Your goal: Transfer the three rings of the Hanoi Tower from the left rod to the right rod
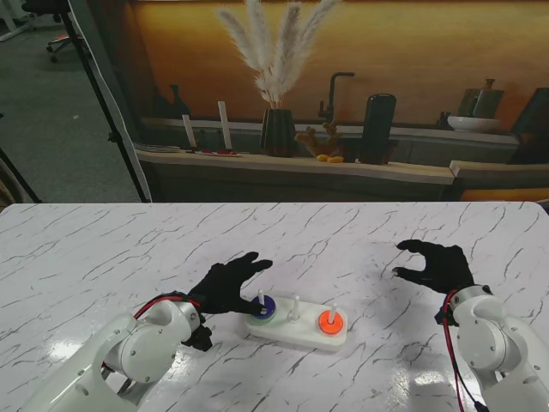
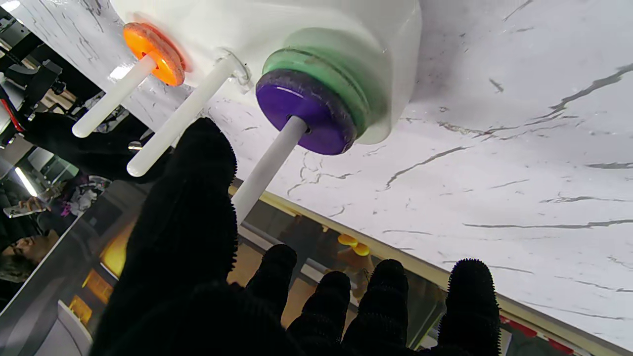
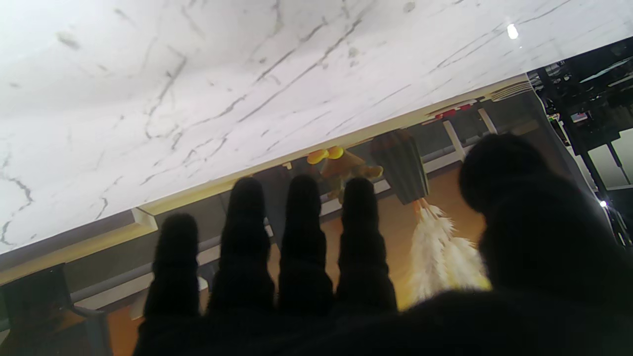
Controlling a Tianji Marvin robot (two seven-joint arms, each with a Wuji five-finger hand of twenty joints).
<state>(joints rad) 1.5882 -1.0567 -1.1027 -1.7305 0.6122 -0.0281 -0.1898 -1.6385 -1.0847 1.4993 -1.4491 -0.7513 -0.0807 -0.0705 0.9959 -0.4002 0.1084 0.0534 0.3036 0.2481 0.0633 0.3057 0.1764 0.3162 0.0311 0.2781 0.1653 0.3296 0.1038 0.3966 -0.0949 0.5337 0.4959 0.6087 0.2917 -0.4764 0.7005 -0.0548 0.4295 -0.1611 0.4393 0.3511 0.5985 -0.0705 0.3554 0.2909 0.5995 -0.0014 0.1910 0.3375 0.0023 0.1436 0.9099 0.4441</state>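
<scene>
A white marble-patterned table top with thin grey veins (image 1: 103,249) fills the near half of the stand's view, its far edge meeting a dark counter backed by an orange-lit wall. On that counter stand a dark ribbed vase of pale pampas plumes (image 1: 276,129), a black tap (image 1: 334,94) and a white bowl (image 1: 472,123); grey office floor shows at far left. No brand, label or writing can be read anywhere.

Near the robot sits the white three-rod Hanoi Tower base (image 1: 296,330). A purple ring (image 2: 304,116) lies on top of a green ring (image 2: 341,79) on the left rod; an orange ring (image 1: 330,322) sits on the right rod; the middle rod is bare.

The black-gloved left hand (image 1: 227,285) hovers just beside the left rod, fingers spread and holding nothing. The black-gloved right hand (image 1: 433,266) hangs well apart to the right, fingers loosely curled and separated, also holding nothing.
</scene>
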